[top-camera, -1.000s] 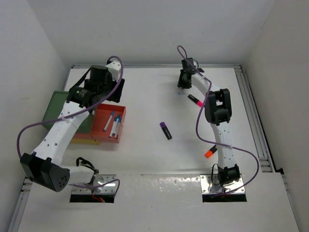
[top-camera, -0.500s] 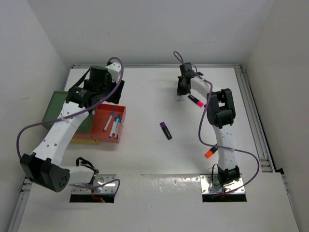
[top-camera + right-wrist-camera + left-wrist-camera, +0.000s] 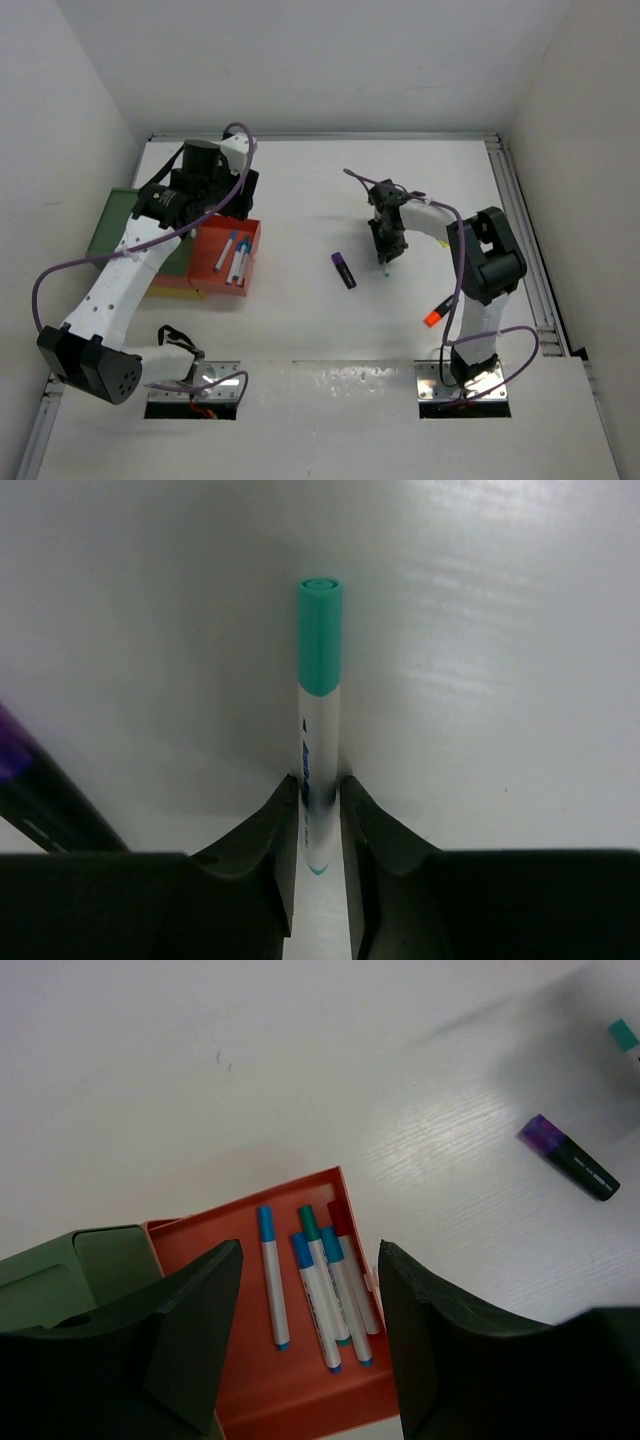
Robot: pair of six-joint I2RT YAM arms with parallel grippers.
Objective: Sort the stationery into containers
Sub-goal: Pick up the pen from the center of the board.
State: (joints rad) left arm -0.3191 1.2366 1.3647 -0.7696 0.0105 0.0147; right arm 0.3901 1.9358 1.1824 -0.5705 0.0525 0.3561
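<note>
Your white table (image 3: 300, 180) sits boxed in by plain white walls (image 3: 300, 60). Your right gripper (image 3: 320, 790) is clamped on a teal-capped pen (image 3: 320, 660), held at the middle of the table near the purple highlighter (image 3: 343, 270). Your left gripper (image 3: 308, 1250), fingers apart, hovers above the red-orange tray (image 3: 205, 258), which holds five pens and sits beside the green tray (image 3: 110, 215). An orange highlighter (image 3: 433, 318) lies by the right arm.

**White links, black joints, purple cables**

The left arm (image 3: 120, 272) and right arm (image 3: 480, 312) are built of white links joined by black cylindrical motor housings. Above the silvery bolted base plates (image 3: 228, 381), a thin purple cable (image 3: 36, 300) is looped along each arm. Matte black fingers (image 3: 190, 1335) are fitted.
</note>
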